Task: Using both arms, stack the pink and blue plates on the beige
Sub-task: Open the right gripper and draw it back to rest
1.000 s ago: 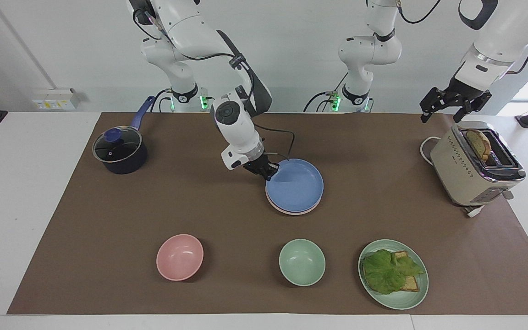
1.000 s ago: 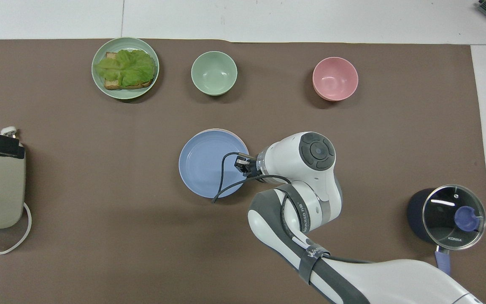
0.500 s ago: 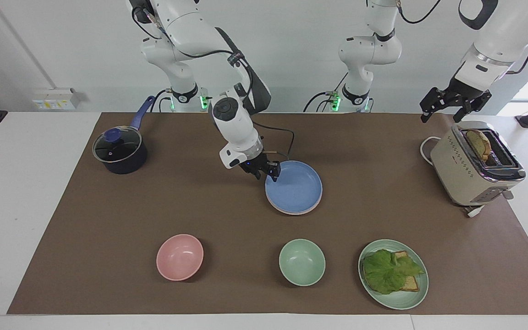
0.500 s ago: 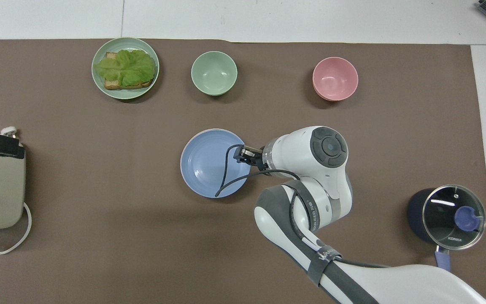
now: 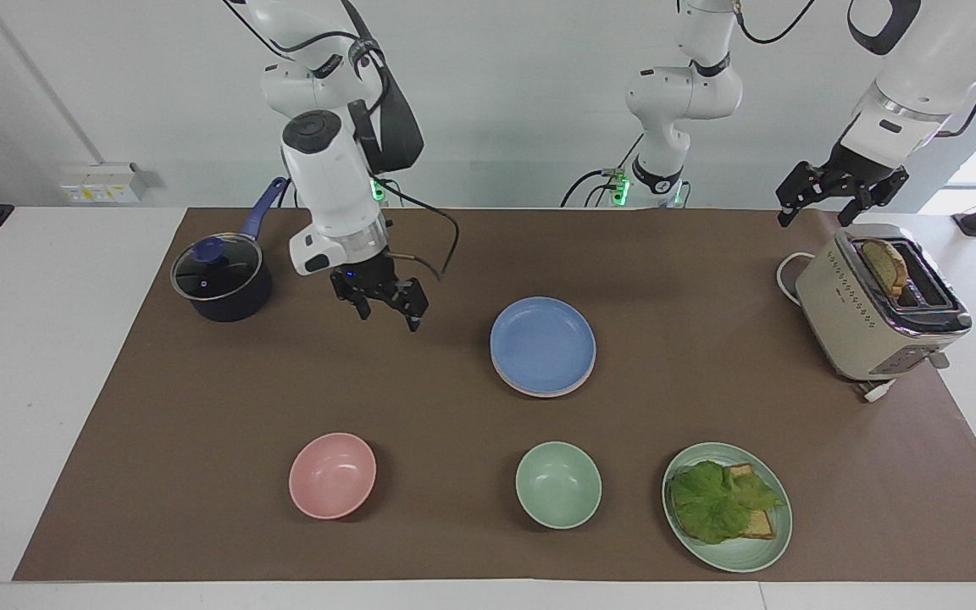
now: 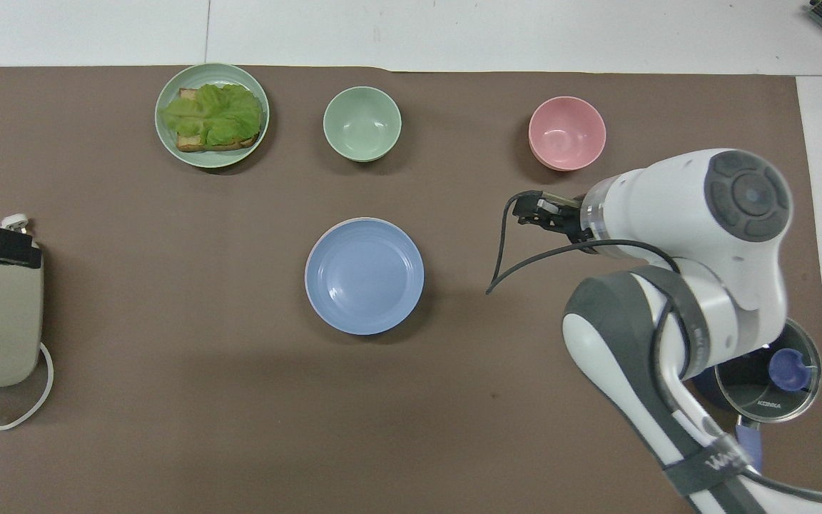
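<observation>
plate stack: blue plate (image 5: 543,343) on top, mid-mat; thin pink plate (image 5: 539,393) rim peeks out under its edge. Beige plate can't be made out beneath.
blue plate contents: nothing in it.
green plate (image 5: 738,555): lettuce (image 5: 715,501) over bread, farther from robots than stack, twd left arm's end.
green bowl (image 5: 558,485): nothing in it, beside green plate.
pink bowl (image 5: 332,475): nothing in it, twd right arm's end.
pot (image 5: 222,280): dark, glass lid on, near robots at right arm's end.
toaster (image 5: 878,307): bread slice stands in slot, left arm's end.
right gripper (image 5: 386,312): up in air over bare mat btwn pot & stack, tilted down, fingers apart, holds nothing.
left gripper (image 5: 823,206): waits up over mat edge by toaster, fingers apart, holds nothing.
</observation>
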